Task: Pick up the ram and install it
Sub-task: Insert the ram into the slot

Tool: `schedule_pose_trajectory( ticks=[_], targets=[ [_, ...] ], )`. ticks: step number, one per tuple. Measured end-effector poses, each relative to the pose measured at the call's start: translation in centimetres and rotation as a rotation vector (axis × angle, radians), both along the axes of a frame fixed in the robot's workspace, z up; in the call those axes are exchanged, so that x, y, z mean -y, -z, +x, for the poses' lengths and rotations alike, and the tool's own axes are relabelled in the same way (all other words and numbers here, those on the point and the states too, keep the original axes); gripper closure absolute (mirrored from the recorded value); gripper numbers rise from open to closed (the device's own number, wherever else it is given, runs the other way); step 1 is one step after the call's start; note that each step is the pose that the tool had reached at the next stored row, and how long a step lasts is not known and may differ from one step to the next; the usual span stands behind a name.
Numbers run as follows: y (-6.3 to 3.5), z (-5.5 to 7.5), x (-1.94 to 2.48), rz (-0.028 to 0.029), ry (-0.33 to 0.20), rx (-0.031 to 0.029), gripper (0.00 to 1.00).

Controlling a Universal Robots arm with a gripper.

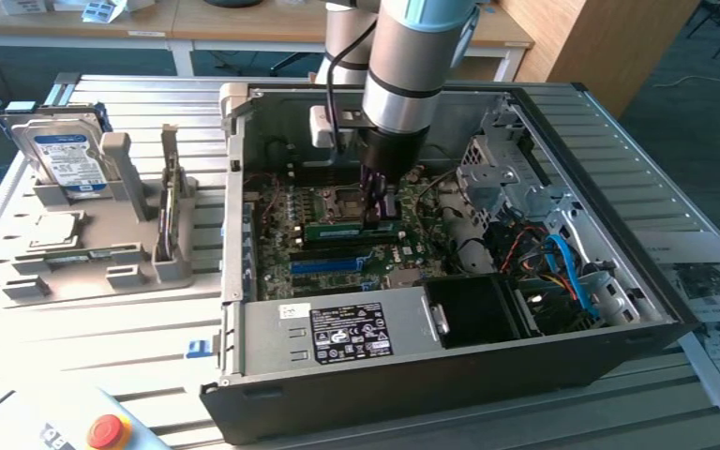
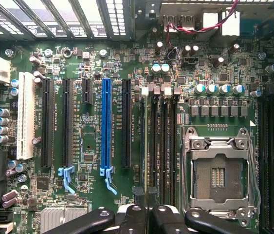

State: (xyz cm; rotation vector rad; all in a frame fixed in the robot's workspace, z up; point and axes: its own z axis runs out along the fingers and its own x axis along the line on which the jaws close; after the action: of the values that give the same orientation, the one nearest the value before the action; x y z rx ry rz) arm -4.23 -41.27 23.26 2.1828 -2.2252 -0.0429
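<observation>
One hand [image 1: 382,216] grips the ram [image 1: 335,228], edge-down at the motherboard [image 1: 278,255] slots.

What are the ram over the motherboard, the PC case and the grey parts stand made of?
The ram: green matte circuit board, likely fiberglass laminate. The case: looks like sheet metal, painted black outside, with folded bare grey panels inside. The stand: uniform dull grey and blocky, probably plastic, possibly printed; the look leaves that open.

The slatted metal table [image 1: 85,328] carries an open computer case [image 1: 397,403], a grey stand [image 1: 97,267] and printed sheets [image 1: 711,281].
</observation>
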Motion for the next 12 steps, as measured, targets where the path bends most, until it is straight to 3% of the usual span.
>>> schedule_pose_trajectory(
  ticks=[12],
  targets=[
    [0.07,-0.05,0.0,0.0001,0.0,0.0007,0.88]
  ],
)
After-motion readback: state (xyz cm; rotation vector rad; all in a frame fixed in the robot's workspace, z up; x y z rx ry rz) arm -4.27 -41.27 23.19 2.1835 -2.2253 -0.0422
